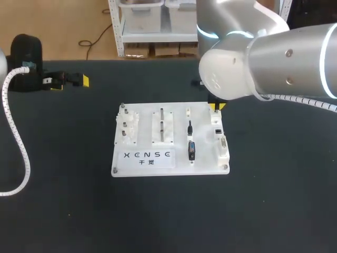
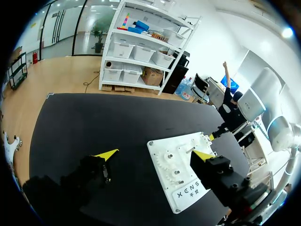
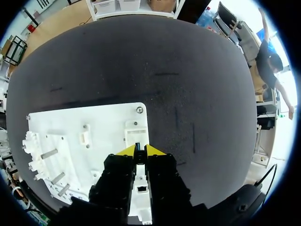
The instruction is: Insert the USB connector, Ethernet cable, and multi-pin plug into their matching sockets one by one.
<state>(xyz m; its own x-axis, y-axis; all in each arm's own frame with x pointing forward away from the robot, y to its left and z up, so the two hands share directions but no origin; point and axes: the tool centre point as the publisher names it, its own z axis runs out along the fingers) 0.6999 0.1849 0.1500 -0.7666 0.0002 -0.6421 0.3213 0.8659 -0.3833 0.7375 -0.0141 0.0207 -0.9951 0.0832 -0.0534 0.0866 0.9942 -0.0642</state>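
Early going, I judge: a black plug [image 1: 191,150] and a thin black lead [image 1: 189,126] lie unplugged on the white board [image 1: 145,113] at the table's middle. The right tool [image 3: 141,150] points down over the board's far right corner, pinching a small dark connector [image 3: 138,146]. The left tool [image 1: 71,81] hangs open near the table's far left edge.

Head cam overhead; L wrist far, R wrist close; all share board [image 1: 145,132].

A robotics lab: a left arm [image 1: 23,60] and a right arm [image 1: 274,58] flank a black surface [image 1: 274,211] carrying a white test board [image 1: 171,158] fitted with sockets and pegs.
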